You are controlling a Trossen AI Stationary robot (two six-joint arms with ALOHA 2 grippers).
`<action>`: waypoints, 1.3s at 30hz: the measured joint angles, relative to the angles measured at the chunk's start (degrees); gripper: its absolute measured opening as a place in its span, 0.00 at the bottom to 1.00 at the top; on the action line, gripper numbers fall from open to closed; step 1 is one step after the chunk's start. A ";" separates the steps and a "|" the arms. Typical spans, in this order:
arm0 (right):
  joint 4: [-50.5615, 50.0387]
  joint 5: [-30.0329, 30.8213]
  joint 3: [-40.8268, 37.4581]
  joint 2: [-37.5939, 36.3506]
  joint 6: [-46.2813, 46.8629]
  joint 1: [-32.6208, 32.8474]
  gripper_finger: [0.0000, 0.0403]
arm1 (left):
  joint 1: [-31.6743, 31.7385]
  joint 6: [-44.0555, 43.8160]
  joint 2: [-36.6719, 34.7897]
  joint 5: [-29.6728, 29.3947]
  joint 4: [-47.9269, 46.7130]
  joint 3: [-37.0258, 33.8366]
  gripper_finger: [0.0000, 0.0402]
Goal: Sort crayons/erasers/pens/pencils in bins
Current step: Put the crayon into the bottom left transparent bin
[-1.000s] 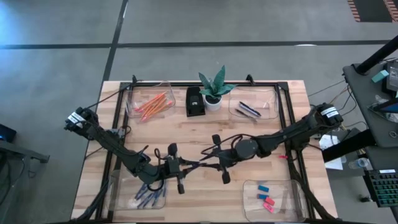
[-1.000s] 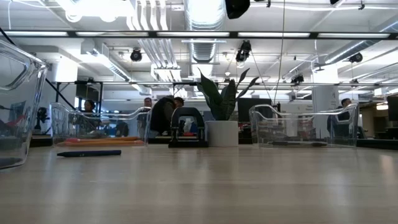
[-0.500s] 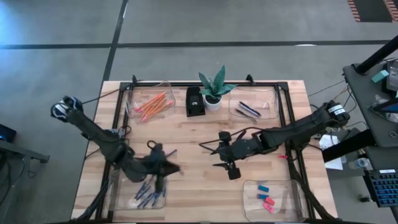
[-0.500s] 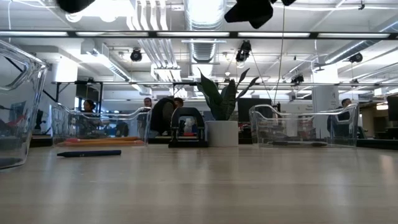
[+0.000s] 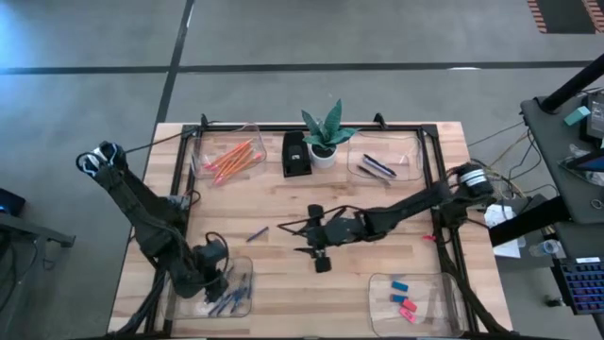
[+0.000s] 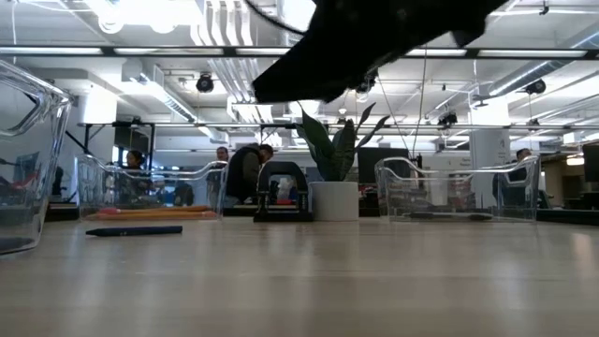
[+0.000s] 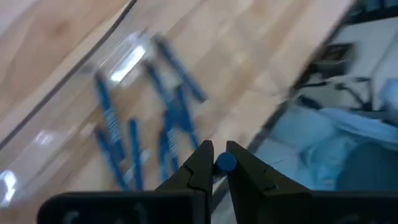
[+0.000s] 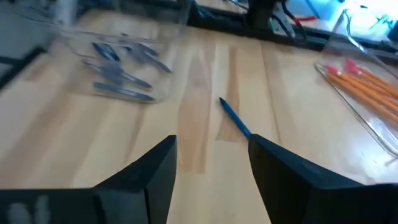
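My left gripper (image 5: 223, 272) hovers over the near-left bin (image 5: 179, 304), shut on a blue crayon (image 7: 225, 162). Several more blue crayons (image 7: 168, 127) lie in that bin below it. One loose blue crayon (image 5: 257, 232) lies flat on the table's middle; it also shows in the right wrist view (image 8: 235, 118) and in the low view (image 6: 134, 230). My right gripper (image 5: 300, 238) hangs open just right of it, holding nothing. Orange pencils (image 5: 229, 159) fill the far-left bin, pens (image 5: 377, 166) the far-right bin, erasers (image 5: 403, 297) the near-right bin. My left gripper pinches the blue crayon between its two fingers near their free ends. Only the crayon's round end (image 7: 226, 163) shows between the fingertips (image 7: 200, 163). The fingers slant down from above. The crayon is lifted clear, over the crayons in the bin.
A small black box (image 5: 296, 153) and a potted plant (image 5: 324, 142) stand at the far middle between the two far bins. Bare wood lies between the loose crayon and the near edge. In the low view the right arm (image 6: 365, 37) looms overhead.
My left gripper has drawn away from my right gripper at the table's middle and swung toward the near-left corner, ending over the crayon bin, still shut. My right gripper backed a little toward the right edge, then came left toward the loose crayon, which has not moved.
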 joint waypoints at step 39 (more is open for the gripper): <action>-20.43 -15.26 36.30 31.12 -6.43 -13.49 0.44 | -0.35 -4.81 6.37 8.39 1.63 0.35 0.27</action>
